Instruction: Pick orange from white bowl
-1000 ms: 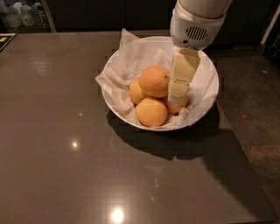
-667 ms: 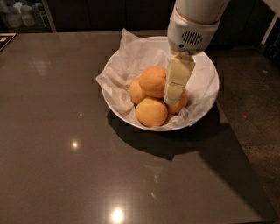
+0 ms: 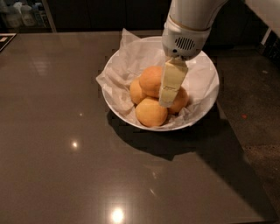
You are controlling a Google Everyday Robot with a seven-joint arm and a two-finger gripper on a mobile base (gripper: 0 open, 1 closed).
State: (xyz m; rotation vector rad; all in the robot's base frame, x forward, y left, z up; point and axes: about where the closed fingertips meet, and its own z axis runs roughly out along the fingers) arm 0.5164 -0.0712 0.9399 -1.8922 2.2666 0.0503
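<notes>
The white bowl (image 3: pixel 205 103), lined with crumpled white paper, stands on the dark table and holds several oranges. One orange (image 3: pixel 150 80) lies on top of the pile, one (image 3: pixel 151 113) at the front, one (image 3: pixel 135 92) at the left and one (image 3: pixel 180 101) at the right. My gripper (image 3: pixel 167 101) hangs down from the white wrist into the bowl. Its cream-coloured end is in front of the gap between the top orange and the right orange and hides part of both.
The glossy dark table (image 3: pixel 65 144) spreads to the left and front of the bowl. Its right edge (image 3: pixel 229 131) runs close by the bowl, with speckled floor beyond. Dark cabinets and some bottles (image 3: pixel 22 13) are at the back.
My gripper has shifted a little to the left over the oranges. The bowl and the oranges have not moved.
</notes>
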